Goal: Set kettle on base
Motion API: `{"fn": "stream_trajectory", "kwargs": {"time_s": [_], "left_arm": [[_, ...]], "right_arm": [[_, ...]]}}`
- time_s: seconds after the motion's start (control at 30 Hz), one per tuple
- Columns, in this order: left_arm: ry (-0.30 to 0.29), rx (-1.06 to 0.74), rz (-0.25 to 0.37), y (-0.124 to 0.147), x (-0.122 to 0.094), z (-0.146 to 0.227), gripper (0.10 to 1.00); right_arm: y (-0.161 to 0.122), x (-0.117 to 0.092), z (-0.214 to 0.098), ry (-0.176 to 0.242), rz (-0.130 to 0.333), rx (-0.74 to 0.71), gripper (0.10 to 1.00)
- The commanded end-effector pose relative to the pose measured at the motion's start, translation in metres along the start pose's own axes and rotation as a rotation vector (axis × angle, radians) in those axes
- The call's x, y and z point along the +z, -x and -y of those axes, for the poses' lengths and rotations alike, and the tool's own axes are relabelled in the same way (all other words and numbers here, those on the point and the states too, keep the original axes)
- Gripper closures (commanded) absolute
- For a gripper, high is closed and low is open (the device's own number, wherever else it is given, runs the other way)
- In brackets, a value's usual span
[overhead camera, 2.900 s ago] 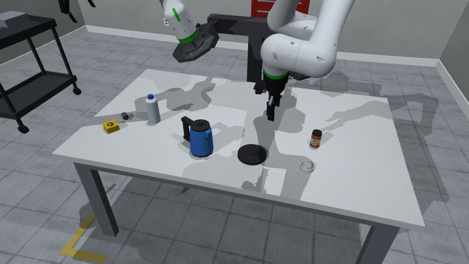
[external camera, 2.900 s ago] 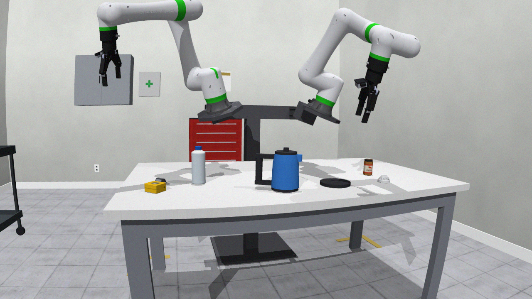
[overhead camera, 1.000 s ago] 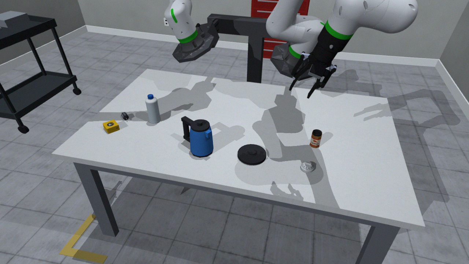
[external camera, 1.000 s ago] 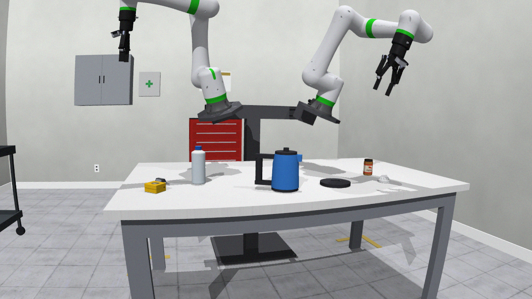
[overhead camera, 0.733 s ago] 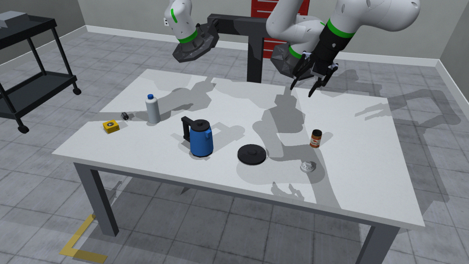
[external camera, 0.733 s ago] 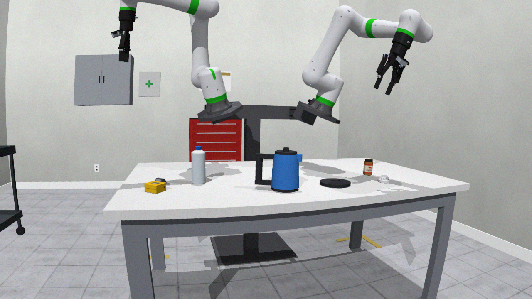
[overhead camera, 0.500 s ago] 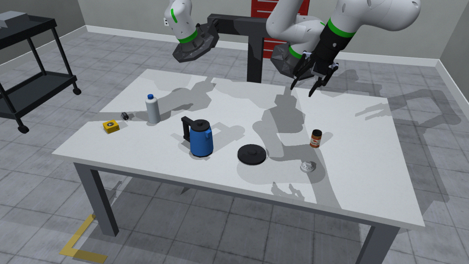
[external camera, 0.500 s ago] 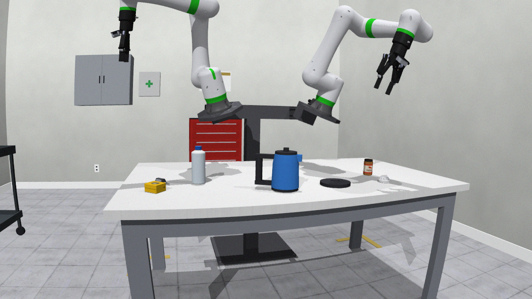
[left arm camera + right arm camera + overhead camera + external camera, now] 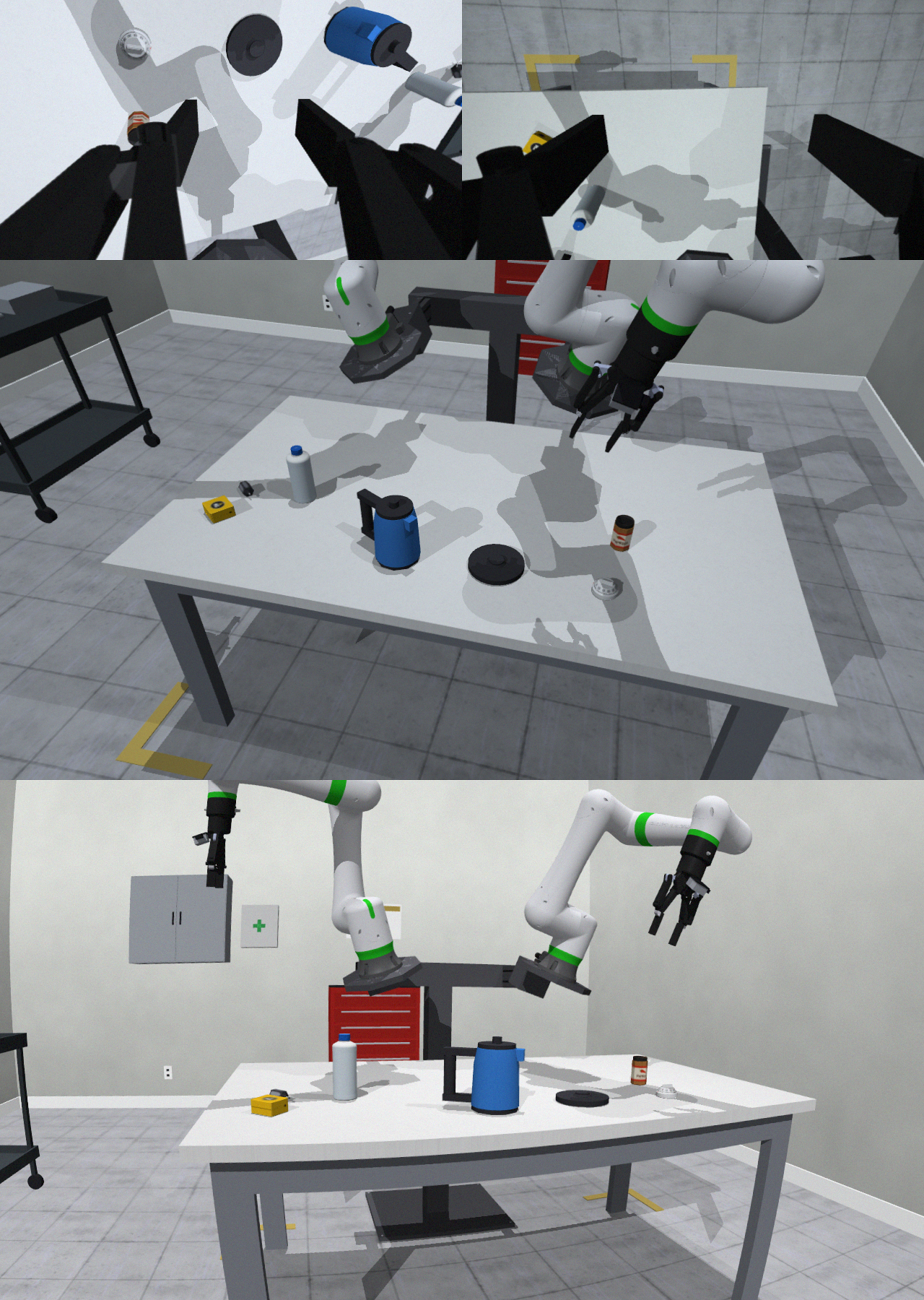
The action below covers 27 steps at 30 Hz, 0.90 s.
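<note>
The blue kettle (image 9: 397, 541) (image 9: 495, 1080) (image 9: 350, 34) with black lid and handle stands upright on the table, beside its base and not touching it. The base (image 9: 481, 571) (image 9: 568, 1099) (image 9: 240, 59) is a flat black disc with a raised round stud (image 9: 497, 559) (image 9: 257, 48) at its middle. The ring under the kettle is hidden. My left gripper (image 9: 590, 442) (image 9: 663, 939) (image 9: 247, 118) is partly open and empty, high above the table, behind the base. My right gripper (image 9: 215, 885) (image 9: 707, 133) is wide open and empty, high above the table's other end.
A white bottle (image 9: 302, 479) (image 9: 344, 1072) (image 9: 589, 202), a yellow box (image 9: 218, 509) (image 9: 269, 1105) and a small dark object (image 9: 245, 488) are on the kettle's handle side. A spice jar (image 9: 621, 534) (image 9: 639, 1070) and a pale dial (image 9: 605, 588) (image 9: 135, 43) lie beyond the base.
</note>
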State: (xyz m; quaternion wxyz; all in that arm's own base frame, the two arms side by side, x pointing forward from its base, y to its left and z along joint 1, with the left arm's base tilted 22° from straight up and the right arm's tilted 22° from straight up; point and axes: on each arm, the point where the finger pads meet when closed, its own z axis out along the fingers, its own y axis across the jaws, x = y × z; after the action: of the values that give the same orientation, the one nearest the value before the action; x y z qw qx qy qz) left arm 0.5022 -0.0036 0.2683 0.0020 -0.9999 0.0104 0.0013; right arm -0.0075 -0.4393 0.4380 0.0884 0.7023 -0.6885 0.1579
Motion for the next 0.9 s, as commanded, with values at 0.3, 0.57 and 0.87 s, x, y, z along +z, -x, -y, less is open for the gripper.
{"fn": "stream_trajectory", "kwargs": {"time_s": [0.3,0.57,0.87], "left_arm": [[-0.026,0.132,0.010,-0.015,0.020,-0.024,0.576],[-0.057,0.286,0.024,-0.029,0.046,-0.053,0.576],[-0.123,0.612,0.053,-0.050,0.100,-0.122,0.576]], "right_arm": [[0.000,-0.001,0.000,0.000,-0.002,0.000,0.098],[0.000,-0.001,0.000,0.000,-0.002,0.000,0.098],[0.000,-0.001,0.000,0.000,-0.002,0.000,0.098]]}}
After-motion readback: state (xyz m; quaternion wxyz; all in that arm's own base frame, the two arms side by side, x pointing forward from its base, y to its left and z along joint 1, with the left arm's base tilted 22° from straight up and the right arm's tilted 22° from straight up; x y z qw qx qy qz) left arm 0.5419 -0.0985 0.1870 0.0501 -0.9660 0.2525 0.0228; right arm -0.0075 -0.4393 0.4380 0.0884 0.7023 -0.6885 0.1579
